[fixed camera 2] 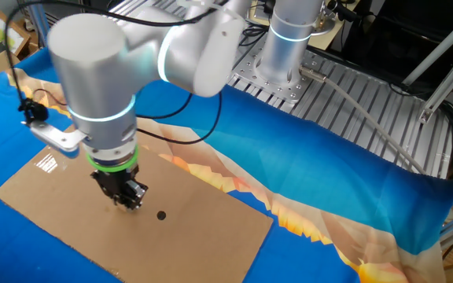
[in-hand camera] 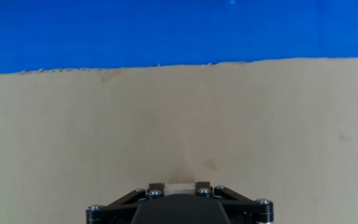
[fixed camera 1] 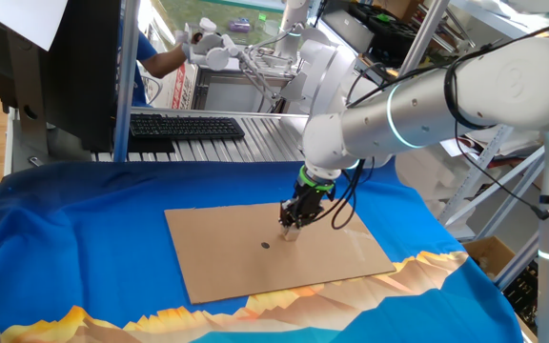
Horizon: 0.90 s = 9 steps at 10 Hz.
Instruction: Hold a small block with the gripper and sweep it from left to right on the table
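Seen from one fixed view, going left to right: black keyboard [fixed camera 1: 187,126] on the grey slatted bench [fixed camera 1: 255,139] at 11 o'clock from the cardboard sheet [fixed camera 1: 255,250]; bright blue cloth [fixed camera 1: 74,224] draped over the table [fixed camera 1: 27,286], orange-yellow jagged print [fixed camera 1: 284,305] along its near edge. Small dark dot [fixed camera 1: 265,245] on the cardboard, just at 8 o'clock from the gripper [fixed camera 1: 292,227]. Gripper pointing straight down under a green ring collar [fixed camera 1: 315,181], fingertips down at the cardboard. Small block [fixed camera 1: 291,232] pale tan, pinched between the fingertips at their very lower end, resting on or just at the cardboard surface; contact with the sheet not clear. Thick silver-white arm [fixed camera 1: 446,95] sweeping off toward 2 o'clock.

From the other fixed view: gripper [fixed camera 2: 128,200] again low over the cardboard, block hidden behind the black fingers; dark dot [fixed camera 2: 161,215] close by at 4 o'clock from the fingertips.

From the hand view: black finger linkage at the bottom edge, gripper [in-hand camera: 173,186] closed narrowly on the block, a pale sliver of wood [in-hand camera: 180,185] showing between the two fingertips at 12 o'clock from the linkage. Bare cardboard ahead, blue cloth beyond its far edge.
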### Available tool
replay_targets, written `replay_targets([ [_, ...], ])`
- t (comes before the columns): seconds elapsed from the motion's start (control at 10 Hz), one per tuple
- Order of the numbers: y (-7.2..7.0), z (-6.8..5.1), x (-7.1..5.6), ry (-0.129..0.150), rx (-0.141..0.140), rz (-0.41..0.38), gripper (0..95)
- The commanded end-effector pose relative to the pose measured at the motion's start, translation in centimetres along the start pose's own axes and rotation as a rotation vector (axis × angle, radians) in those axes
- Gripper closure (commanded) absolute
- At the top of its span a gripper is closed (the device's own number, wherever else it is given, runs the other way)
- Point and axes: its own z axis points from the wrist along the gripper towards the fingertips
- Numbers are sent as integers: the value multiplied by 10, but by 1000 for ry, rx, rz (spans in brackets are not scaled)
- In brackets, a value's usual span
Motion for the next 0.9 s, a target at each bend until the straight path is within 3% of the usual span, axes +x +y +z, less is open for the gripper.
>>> replay_targets([
  [0.1,6,10,5,-1,2,19,950],
  [0.4,14,11,11,-4,12,48,950],
  [0.5,15,12,12,-3,21,53,760],
  [0.6,15,12,12,-5,45,67,760],
  [0.7,15,12,12,0,45,110,380],
  [0.8,15,12,12,4,42,133,380],
  [0.9,15,12,12,10,40,156,190],
])
